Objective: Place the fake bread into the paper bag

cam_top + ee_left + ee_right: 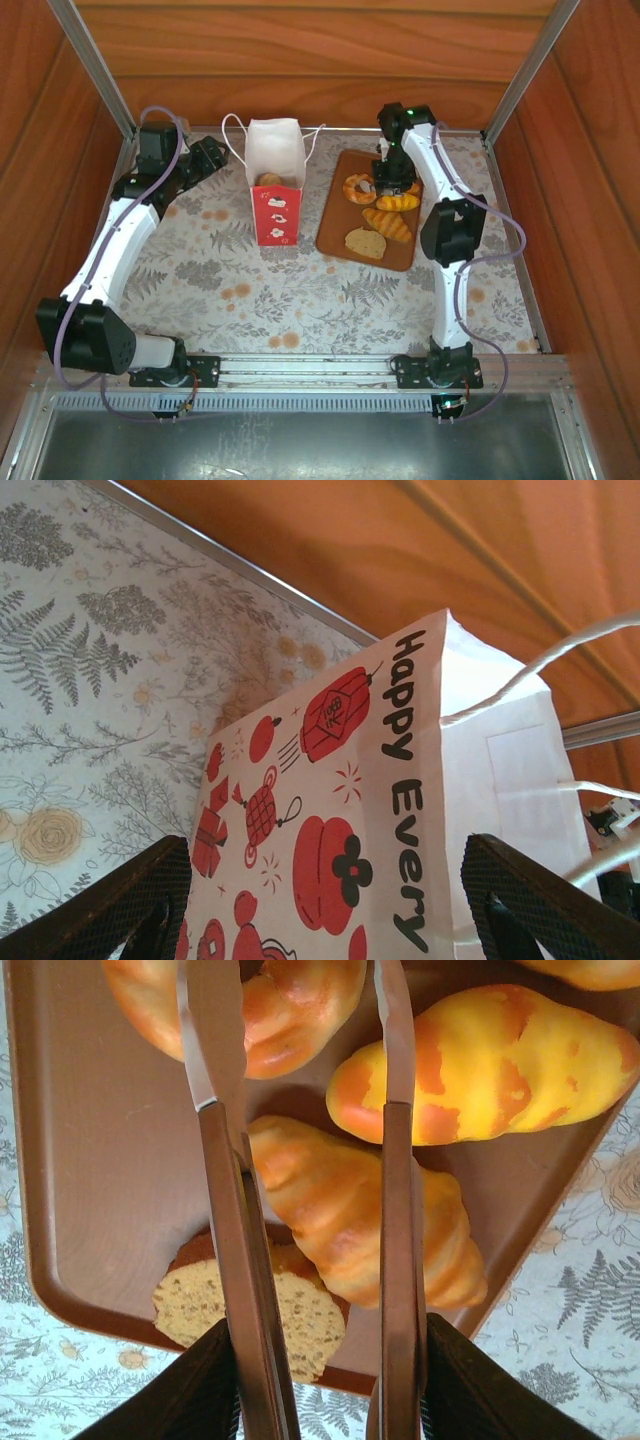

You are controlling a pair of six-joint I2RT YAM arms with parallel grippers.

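Note:
The paper bag (272, 190) stands upright at mid-table, white with a red front panel, and one piece of fake bread (270, 180) shows in its mouth. More fake bread lies on the brown board (338, 232): a ring (356, 188), two croissants (398, 203) (388, 225) and a tan slice (365, 243). My right gripper (393, 180) hangs over the board, shut on metal tongs (225, 1210). The tongs' arms straddle a golden croissant (370, 1210) from above. My left gripper (322, 845) is open beside the bag (340, 810), with nothing between its fingers.
Wooden walls close in the table on the left, back and right. The bag's string handles (235, 130) stick out to its left and right. Flowered cloth (300, 300) covers the table in front of the bag and the board.

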